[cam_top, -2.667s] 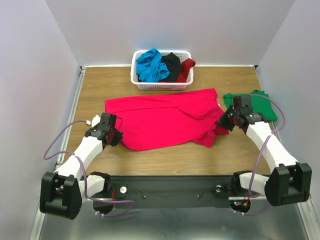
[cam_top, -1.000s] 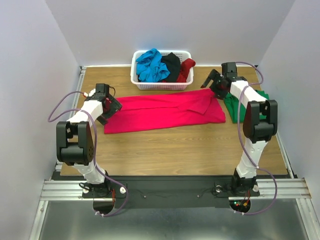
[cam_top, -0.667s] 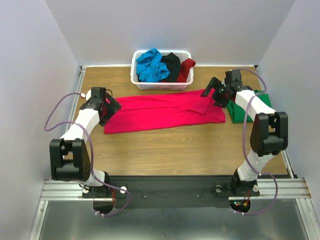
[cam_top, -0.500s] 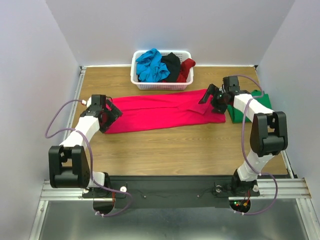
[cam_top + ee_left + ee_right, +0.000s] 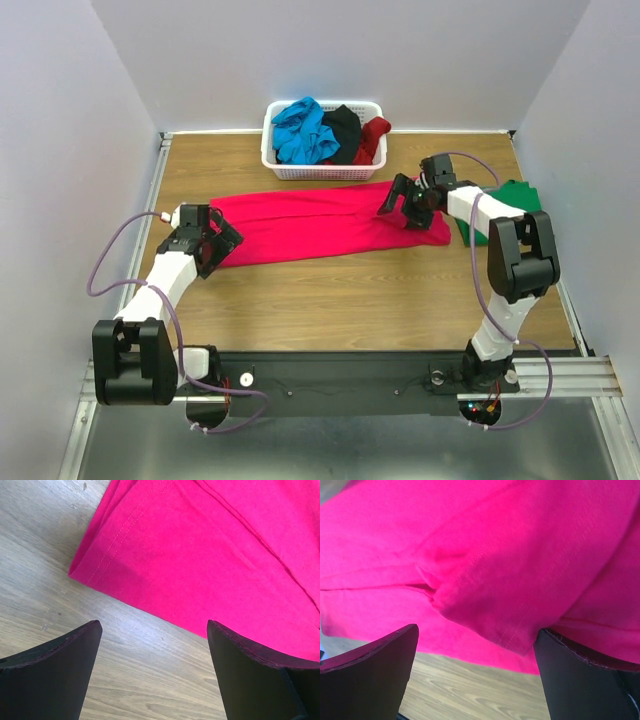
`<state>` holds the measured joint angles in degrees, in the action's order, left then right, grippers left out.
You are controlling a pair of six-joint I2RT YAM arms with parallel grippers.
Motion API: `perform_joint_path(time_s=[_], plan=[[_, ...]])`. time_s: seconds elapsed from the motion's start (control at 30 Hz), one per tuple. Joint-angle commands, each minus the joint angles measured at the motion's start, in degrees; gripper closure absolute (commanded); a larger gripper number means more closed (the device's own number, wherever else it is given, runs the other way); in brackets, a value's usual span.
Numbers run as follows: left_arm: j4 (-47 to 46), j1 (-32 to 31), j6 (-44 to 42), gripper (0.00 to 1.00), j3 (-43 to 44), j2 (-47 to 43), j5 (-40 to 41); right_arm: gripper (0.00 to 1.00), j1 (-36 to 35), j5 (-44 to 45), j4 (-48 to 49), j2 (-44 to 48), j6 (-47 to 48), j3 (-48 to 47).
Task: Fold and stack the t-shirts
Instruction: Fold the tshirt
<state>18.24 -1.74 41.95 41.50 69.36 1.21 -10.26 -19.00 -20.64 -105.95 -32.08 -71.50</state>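
Observation:
A bright pink-red t-shirt (image 5: 320, 225) lies on the wooden table as a long strip folded lengthwise. My left gripper (image 5: 215, 243) is open at the strip's near-left corner. In the left wrist view the left gripper (image 5: 152, 625) hovers over bare wood just off the pink hem (image 5: 200, 555). My right gripper (image 5: 402, 205) is open above the strip's right end, where a folded sleeve flap (image 5: 470, 540) lies between the wide-apart jaws of the right gripper (image 5: 476, 629). Neither holds cloth. A green t-shirt (image 5: 515, 200) lies folded at the right, partly hidden by the right arm.
A white lattice basket (image 5: 320, 172) at the back centre holds a blue shirt (image 5: 300, 130), a black one (image 5: 345, 130) and a dark red one (image 5: 372, 138). Walls close in on both sides. Bare wood (image 5: 350, 300) stretches between the pink shirt and the arm bases.
The wide-spread pink shirt became a narrow strip. Since then, the left gripper slid toward me along its left end and the right gripper moved left over its right end. Both stayed open.

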Motion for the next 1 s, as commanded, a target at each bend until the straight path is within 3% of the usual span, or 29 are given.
perform_joint_path(time_s=[0.0, 0.3, 0.6, 0.83, 0.97], plan=[[-1.36, 0.16, -1.00, 0.02, -1.42, -0.20, 0.02, 0.00, -0.90, -0.07, 3.15, -1.09, 0.96, -3.81], [-1.63, 0.16, -1.09, 0.02, -1.77, -0.72, -0.51, 0.00, -1.43, 2.75, 5.79, -4.43, 3.07, -11.37], [0.57, 0.16, -1.52, 0.02, -0.19, -1.42, -0.16, 0.00, -1.51, -2.26, 11.32, -7.69, 5.61, -16.12], [2.15, 0.16, -1.70, 0.02, 0.43, -3.97, 0.46, 0.00, -1.43, -2.71, 15.55, 1.59, 9.83, -10.34], [1.36, 0.16, -1.44, 0.02, -0.53, -4.32, -0.16, 0.00, -1.43, 5.43, 15.46, 10.74, 9.23, 2.81]])
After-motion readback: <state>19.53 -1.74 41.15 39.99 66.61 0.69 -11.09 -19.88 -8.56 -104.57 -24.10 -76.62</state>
